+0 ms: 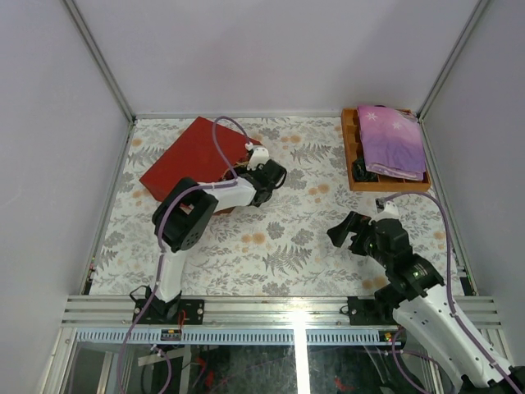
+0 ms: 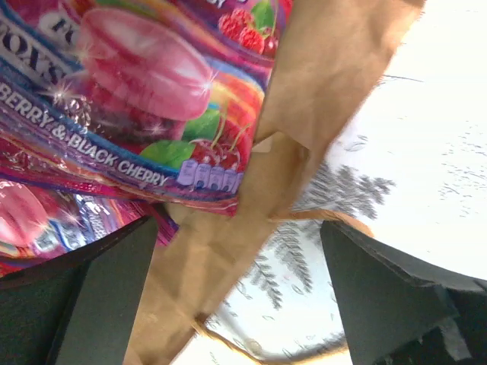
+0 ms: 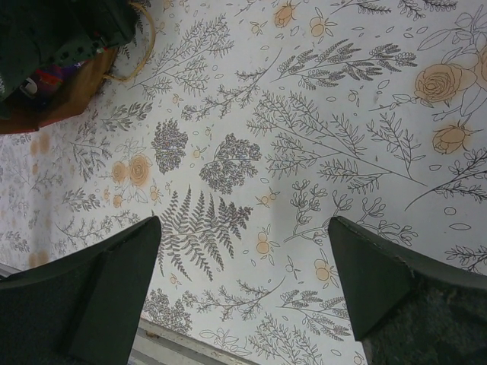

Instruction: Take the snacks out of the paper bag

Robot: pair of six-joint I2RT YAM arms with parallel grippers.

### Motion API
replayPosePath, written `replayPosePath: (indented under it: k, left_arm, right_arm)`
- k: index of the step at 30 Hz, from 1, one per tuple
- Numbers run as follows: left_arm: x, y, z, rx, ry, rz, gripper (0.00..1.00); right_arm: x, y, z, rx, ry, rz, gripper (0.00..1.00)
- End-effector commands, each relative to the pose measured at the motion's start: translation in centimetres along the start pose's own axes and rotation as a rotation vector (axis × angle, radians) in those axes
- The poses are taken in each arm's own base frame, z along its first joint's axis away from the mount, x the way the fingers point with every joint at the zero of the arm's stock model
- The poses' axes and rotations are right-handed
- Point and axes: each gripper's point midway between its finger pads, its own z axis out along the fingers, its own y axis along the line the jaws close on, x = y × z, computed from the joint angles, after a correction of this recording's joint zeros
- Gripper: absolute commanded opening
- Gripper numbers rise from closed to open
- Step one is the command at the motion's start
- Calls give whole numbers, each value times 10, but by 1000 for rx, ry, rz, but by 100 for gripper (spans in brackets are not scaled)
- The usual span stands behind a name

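The red paper bag (image 1: 190,158) lies flat at the back left, its mouth towards the middle of the table. My left gripper (image 1: 269,175) is at that mouth. In the left wrist view a glossy purple-pink candy pouch (image 2: 137,91) fills the upper left, partly lying on the bag's brown kraft flap (image 2: 319,84). The left gripper (image 2: 240,228) stands open, its jaws wide apart over the flap's lower end and a beige cord handle (image 2: 251,350), gripping nothing. My right gripper (image 1: 344,230) hangs open over bare tablecloth (image 3: 243,224). The other snacks are hidden.
A brown wooden tray (image 1: 351,152) at the back right holds a folded purple cloth (image 1: 392,139). The right wrist view catches the bag's mouth (image 3: 68,95) and my left arm (image 3: 61,30) at its top left. Grey walls close off three sides.
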Motion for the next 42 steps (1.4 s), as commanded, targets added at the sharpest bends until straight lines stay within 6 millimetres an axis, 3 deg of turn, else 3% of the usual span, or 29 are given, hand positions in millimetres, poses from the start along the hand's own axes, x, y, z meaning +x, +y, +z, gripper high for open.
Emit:
replayPosePath:
  k: [1, 7, 9, 12, 14, 18, 23, 28, 31, 35, 42]
  left_arm:
    - [-21, -28, -36, 169, -29, -33, 97]
    - [-85, -43, -129, 421, -91, 106, 100]
    - [-95, -48, -168, 522, -118, 179, 100]
    - [-86, -60, -221, 731, -153, 317, 100]
    - [-91, -50, -238, 792, -205, 306, 100]
    - [-118, -7, -241, 777, -276, 194, 100]
    - [-142, 44, -220, 689, -298, 112, 100]
    - [-157, 75, -200, 668, -327, 64, 100]
    - [-161, 87, -190, 647, -334, 24, 100]
    - [-157, 88, -172, 635, -307, 7, 99]
    - [-142, 90, -142, 576, -260, -16, 70]
  right_arm:
    - [-7, 14, 3, -57, -16, 4, 100]
    - [-6, 15, 7, -62, -7, 5, 100]
    - [-4, 16, 9, -69, -3, 11, 99]
    - [-1, 18, 13, -79, 9, 26, 99]
    - [0, 21, 14, -90, 17, 31, 100]
    - [-5, 31, 12, -114, 30, 25, 100]
    - [-9, 51, 11, -185, 60, 27, 100]
    - [-7, 69, 19, -256, 104, 70, 100]
    - [-12, 83, 24, -297, 125, 76, 100]
    - [-20, 95, 40, -300, 142, 101, 99]
    - [-39, 137, 80, -350, 146, 184, 99]
